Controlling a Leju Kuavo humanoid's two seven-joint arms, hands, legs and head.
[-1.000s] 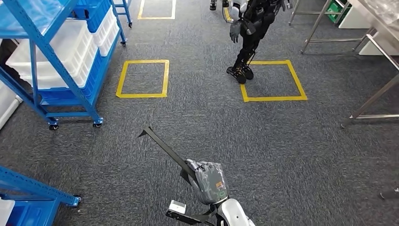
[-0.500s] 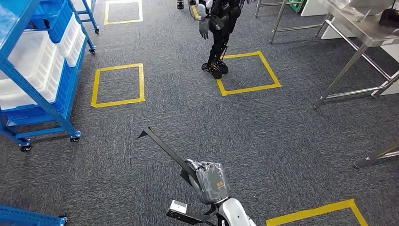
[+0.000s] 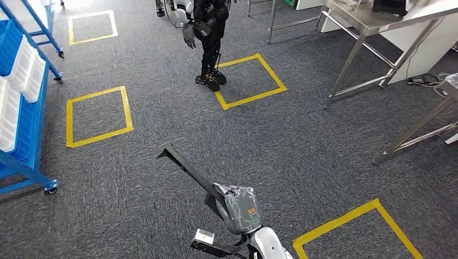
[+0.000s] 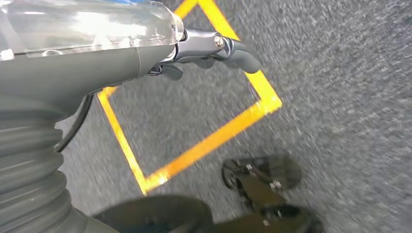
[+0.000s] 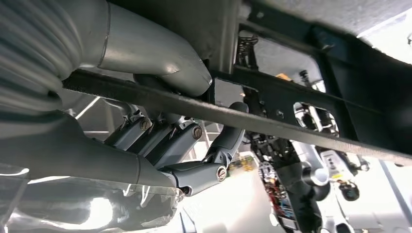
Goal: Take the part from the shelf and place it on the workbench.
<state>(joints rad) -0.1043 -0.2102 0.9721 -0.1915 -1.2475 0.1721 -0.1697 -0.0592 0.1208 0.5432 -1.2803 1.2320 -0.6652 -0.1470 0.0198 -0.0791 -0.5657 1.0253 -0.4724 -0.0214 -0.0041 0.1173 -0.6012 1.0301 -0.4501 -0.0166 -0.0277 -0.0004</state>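
Observation:
My right hand [image 3: 240, 208] grips a long dark metal part [image 3: 186, 170] low in the head view. The part's flat strip juts forward and to the left over the carpet and ends in a bent tip. In the right wrist view the fingers [image 5: 214, 155] wrap around the strip [image 5: 272, 124], with the part's dark frame beyond it. The left hand [image 4: 204, 48] hangs beside my body over the floor, fingers loosely extended with nothing in them. The steel workbench [image 3: 378, 21] stands at the far right. The blue shelf [image 3: 27, 108] with white bins is at the left edge.
Another humanoid robot [image 3: 208, 32] stands ahead beside a yellow taped square [image 3: 248, 81]. More taped squares [image 3: 97, 116] mark the grey carpet, one near my right side [image 3: 356, 226]. A second steel table's legs [image 3: 416, 129] slant in at the right.
The camera has turned right: shelf, taped squares and the other robot slid left, and the steel tables came further into view. My right hand holds the part the same way.

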